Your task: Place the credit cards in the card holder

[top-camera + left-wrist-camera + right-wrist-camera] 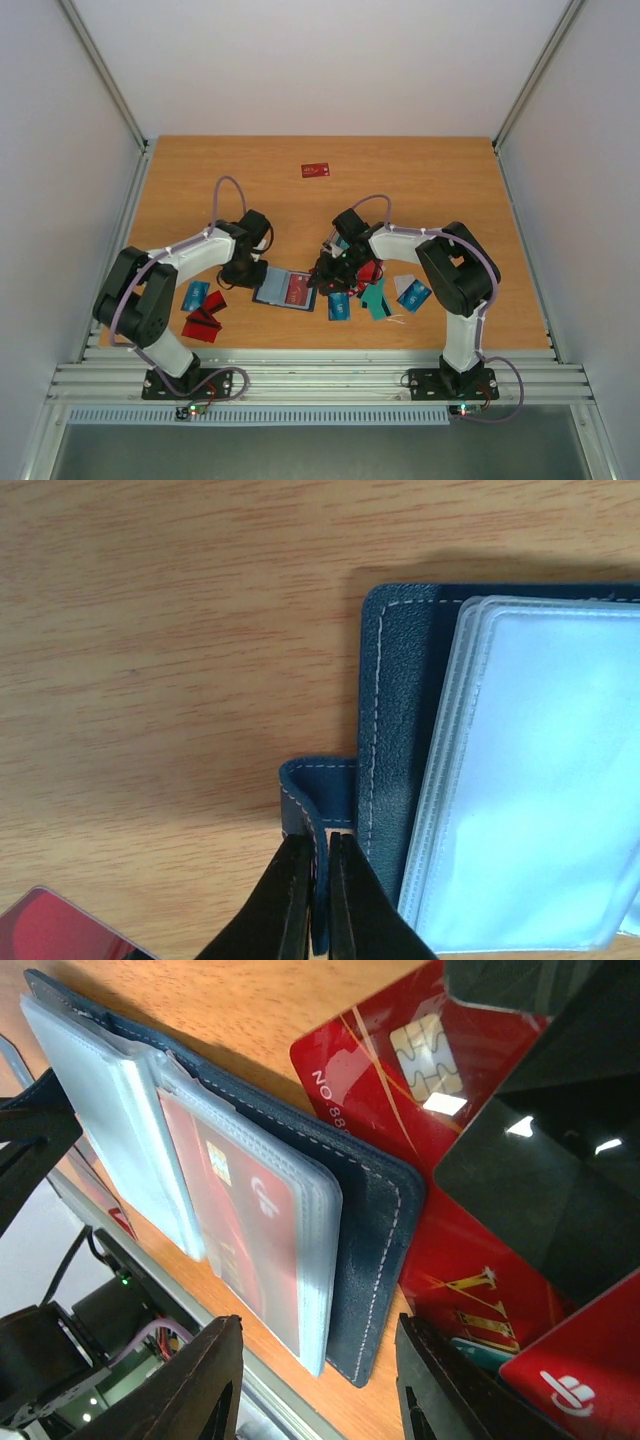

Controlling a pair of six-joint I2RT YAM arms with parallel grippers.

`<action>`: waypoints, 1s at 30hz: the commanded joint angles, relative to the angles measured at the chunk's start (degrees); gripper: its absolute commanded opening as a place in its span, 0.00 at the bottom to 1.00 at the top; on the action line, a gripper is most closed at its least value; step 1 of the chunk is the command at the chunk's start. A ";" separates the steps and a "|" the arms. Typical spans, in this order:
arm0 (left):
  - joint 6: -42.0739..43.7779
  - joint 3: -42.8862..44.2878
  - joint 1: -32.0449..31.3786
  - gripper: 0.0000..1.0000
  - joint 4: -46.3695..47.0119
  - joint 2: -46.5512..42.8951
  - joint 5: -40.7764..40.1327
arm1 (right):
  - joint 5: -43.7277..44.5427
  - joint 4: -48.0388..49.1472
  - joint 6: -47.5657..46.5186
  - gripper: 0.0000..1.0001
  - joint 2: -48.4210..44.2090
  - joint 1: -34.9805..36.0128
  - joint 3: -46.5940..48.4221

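- The card holder (287,288) is lying open and flat on the table (440,180), near the front edge, pretty much between the two arms.
- The left gripper (318,880) sits at the holder's 9 o'clock, jaws pinched tight on the little clasp tab (305,790) that sticks out of the navy cover.
- The right gripper (318,1325) is over at the holder's 3 o'clock edge. Its jaws are spread apart with the cover's edge between them.
- Inside the holder there's a stack of clear sleeves (540,780), and one of them has a sleeved red card (250,1230) in it, chip showing.
- A loose red card (370,1090) lies on the table just beside the cover, on the right gripper's side. Something glossy black overlaps it, and I can't tell what that is.
- Other cards from the top view:
  - a left blue card (196,294) and a red pile (205,322) at the holder's 8 o'clock
  - a near blue card (338,305), a teal card (377,300) and a right blue card (412,292) around 4 o'clock
- One far red card (316,170) sits alone at 12 o'clock, well apart from the rest.
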 commanded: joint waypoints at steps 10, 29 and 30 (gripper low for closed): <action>2.10 0.49 0.02 0.02 1.94 3.70 3.81 | -1.71 8.93 -0.46 0.42 1.20 -0.27 -1.91; 1.19 0.56 -1.08 0.02 3.75 5.03 8.21 | -12.03 16.60 0.77 0.37 -4.62 0.07 -4.65; 1.11 0.58 -1.23 0.02 3.74 5.01 8.21 | -12.14 16.67 0.86 0.37 -4.89 0.20 -4.67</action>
